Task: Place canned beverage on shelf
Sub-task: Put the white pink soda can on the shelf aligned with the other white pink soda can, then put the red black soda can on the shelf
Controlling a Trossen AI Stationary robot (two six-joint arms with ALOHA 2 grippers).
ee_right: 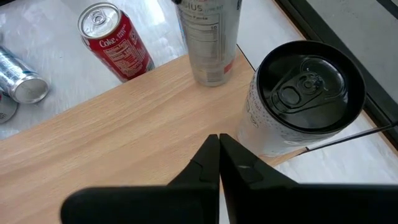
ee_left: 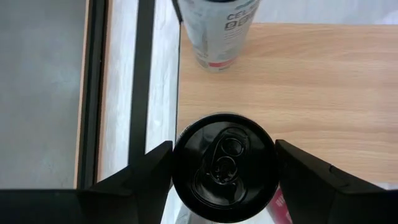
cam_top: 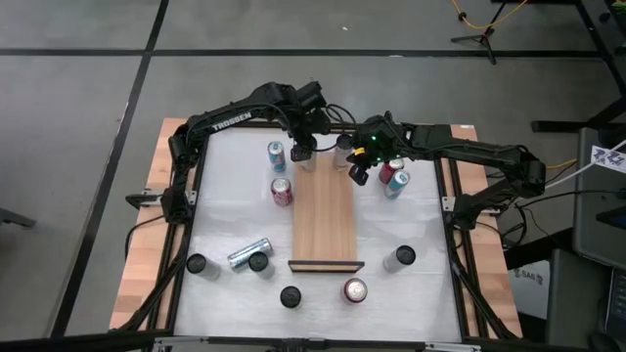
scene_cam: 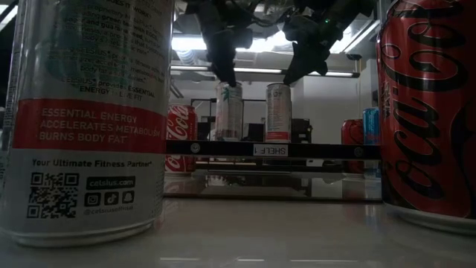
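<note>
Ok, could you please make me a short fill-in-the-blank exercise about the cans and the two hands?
1. The left hand grips a can with a ___ top.
2. The right hand is ___ and holds nothing.
3. ___ cans stand on the shelf.
4. The silver can lies on its ___.
Missing words: black; shut; two; side.

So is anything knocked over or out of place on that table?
Yes, one thing: a silver can lies on its side near the table's front left, between two upright dark-topped cans. Every other can stands upright, including the two at the far end of the shelf. No spill shows.
</note>
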